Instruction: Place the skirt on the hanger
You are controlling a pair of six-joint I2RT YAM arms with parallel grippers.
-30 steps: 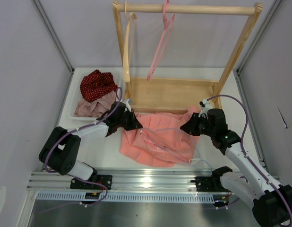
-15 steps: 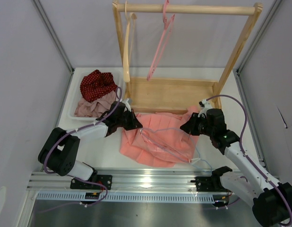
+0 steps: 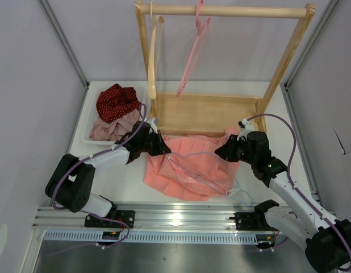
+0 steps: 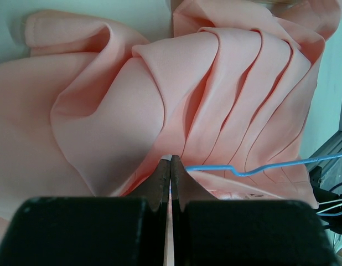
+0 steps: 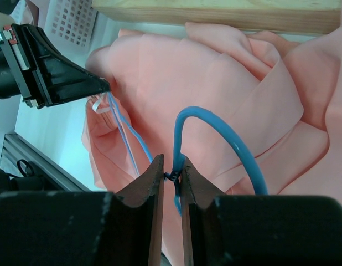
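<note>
The salmon-pink skirt (image 3: 189, 170) lies crumpled on the table in front of the wooden rack. It also shows in the left wrist view (image 4: 115, 111) and the right wrist view (image 5: 176, 72). The thin pale blue hanger (image 3: 193, 174) lies across it. My right gripper (image 3: 221, 152) is shut on the hanger's twisted neck (image 5: 173, 176), just below the blue hook (image 5: 226, 133). My left gripper (image 3: 165, 151) is at the skirt's left edge, jaws shut (image 4: 170, 160) on the hanger's left end. One blue wire arm (image 4: 259, 167) runs off to its right.
A wooden rack (image 3: 221, 11) stands behind, holding a pink hanger (image 3: 192, 51) and a wooden hanger (image 3: 153, 57). Its base tray (image 3: 204, 114) is just behind the skirt. A white basket (image 3: 87, 122) at left holds a red dotted cloth (image 3: 116, 101) and a mauve cloth (image 3: 110, 129).
My right gripper has shifted slightly left with the hanger neck in it. The skirt's lower edge has drawn a little to the left. My left gripper has barely moved.
</note>
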